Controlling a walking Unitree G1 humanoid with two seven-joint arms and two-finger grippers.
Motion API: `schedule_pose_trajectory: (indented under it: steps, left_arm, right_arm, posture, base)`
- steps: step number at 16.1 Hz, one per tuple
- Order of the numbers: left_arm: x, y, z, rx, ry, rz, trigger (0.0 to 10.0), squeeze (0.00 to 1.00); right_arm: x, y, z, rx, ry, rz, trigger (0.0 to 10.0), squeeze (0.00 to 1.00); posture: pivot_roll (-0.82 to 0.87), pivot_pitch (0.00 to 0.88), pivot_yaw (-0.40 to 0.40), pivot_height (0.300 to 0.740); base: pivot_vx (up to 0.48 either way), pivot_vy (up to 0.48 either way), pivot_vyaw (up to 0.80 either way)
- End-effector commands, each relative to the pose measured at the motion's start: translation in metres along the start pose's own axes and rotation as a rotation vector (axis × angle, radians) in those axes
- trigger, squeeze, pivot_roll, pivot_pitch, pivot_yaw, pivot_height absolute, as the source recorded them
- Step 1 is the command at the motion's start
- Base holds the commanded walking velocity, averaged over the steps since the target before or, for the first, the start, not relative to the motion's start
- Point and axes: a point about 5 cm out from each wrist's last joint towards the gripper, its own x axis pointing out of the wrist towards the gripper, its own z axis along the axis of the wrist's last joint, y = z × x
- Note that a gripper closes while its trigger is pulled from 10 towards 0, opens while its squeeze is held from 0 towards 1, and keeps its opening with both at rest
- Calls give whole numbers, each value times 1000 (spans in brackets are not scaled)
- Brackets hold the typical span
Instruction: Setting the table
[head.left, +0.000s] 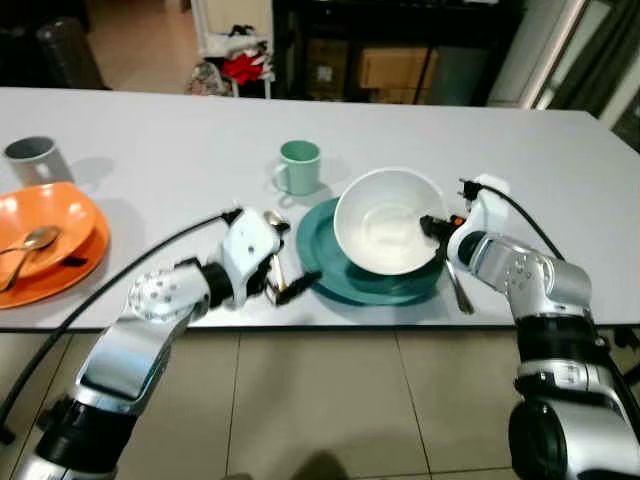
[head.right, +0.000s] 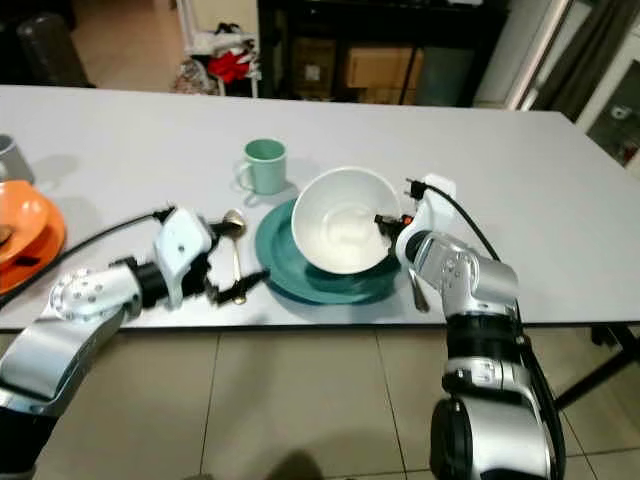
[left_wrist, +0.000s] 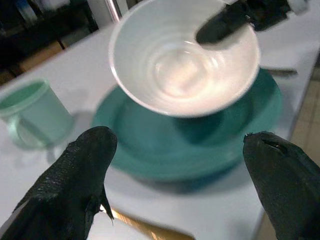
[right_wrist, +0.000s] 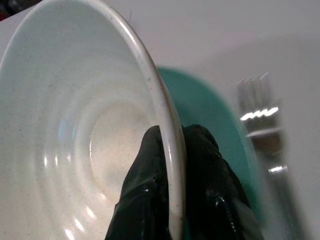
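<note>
The right gripper (head.left: 432, 224) fingers pinch the right rim of the white bowl (head.left: 388, 220), tilted over the teal plate (head.left: 330, 250). The left gripper (head.left: 290, 285) fingers are spread above a spoon (head.right: 234, 245). A green mug (head.left: 298, 166) stands just beyond; a fork (head.left: 459, 290) lies right of the plate.

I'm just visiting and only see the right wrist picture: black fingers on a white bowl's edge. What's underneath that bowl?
Observer: The white bowl is tilted over a teal plate near the table's front edge.
Operator: Is the other arm doing anything?
Observer: The left tool is open beside the plate, over a gold spoon.
Operator: Anything to drink from?
Observer: A mint-green mug stands behind the plate.
Operator: Is there another setting?
Observer: Yes, an orange bowl holding a spoon sits far to the left.
</note>
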Motion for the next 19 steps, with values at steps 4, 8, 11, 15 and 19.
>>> schedule_pose_trajectory:
  steps: [4,8,11,15,19]
  left_arm:
    - [-2,-4,4,12,5,-39,10000,0]
    - [-3,-4,4,18,12,-43,10000,0]
    - [-1,-3,5,29,14,-36,10000,0]
    - [-1,-1,6,35,11,-33,10000,0]
    - [-4,-1,10,-8,-28,-11,10000,0]
  right_arm:
    - [11,-1,3,126,13,18,10000,0]
    - [19,-5,-7,237,61,6,10000,1000]
    - [21,-8,-15,308,78,38,10000,1000]
    - [14,-19,-18,288,121,34,10000,1000]
    - [-15,-36,-9,261,105,35,10000,1000]
  posture:
    - [80,0,-62,740]
    - [85,0,-65,740]
    - [77,0,-54,740]
    - [76,0,-55,740]
    - [50,0,-38,740]
  base:
    - [0,0,0]
    - [0,0,0]
    - [0,0,0]
    - [0,0,0]
    - [0,0,0]
